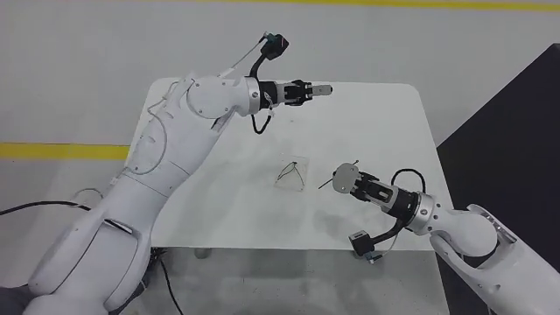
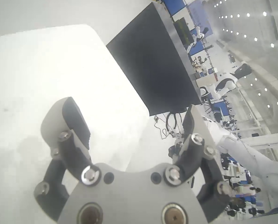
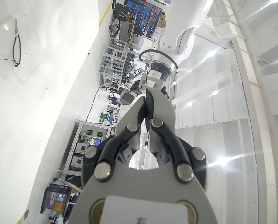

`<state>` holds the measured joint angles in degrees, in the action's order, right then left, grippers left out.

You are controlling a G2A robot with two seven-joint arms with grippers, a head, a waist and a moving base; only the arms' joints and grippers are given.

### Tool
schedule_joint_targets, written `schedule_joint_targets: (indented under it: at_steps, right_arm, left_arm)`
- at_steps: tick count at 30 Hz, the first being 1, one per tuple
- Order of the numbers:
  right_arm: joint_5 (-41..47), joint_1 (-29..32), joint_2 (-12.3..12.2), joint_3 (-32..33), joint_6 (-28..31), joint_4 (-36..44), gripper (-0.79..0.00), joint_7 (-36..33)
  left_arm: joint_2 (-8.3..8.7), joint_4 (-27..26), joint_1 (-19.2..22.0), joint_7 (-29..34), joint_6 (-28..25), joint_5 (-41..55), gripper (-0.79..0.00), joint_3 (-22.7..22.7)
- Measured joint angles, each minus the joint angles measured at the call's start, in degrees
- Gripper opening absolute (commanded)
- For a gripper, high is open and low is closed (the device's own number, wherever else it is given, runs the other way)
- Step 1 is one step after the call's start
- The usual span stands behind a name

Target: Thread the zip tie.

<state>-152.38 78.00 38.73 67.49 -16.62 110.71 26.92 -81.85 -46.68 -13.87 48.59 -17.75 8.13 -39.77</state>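
Right gripper pinched a black zip tie clear of the table, likely for threading; left gripper hung spread and empty opposite it

No text or number can be read.

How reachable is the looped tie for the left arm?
Probably yes: left gripper is open and empty, nothing stands between it and the looped tie, and the right gripper, holding another tie, sits aside.
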Motion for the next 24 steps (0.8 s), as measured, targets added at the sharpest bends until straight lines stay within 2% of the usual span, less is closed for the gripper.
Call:
schedule_joint_targets:
  at_steps: [2, 24]
  right_arm:
    - [0.0, 0.0, 0.0, 0.0, 0.0, 0.0, -0.785, 0.0]
    - [0.0, 0.0, 0.0, 0.0, 0.0, 0.0, -0.785, 0.0]
  left_arm:
    - [-0.28, 1.43, 0.26, 0.1, -0.52, 0.7, 0.0, 0.27]
    - [-0.2, 0.91, 0.16, 0.06, -0.28, 0.23, 0.0, 0.17]
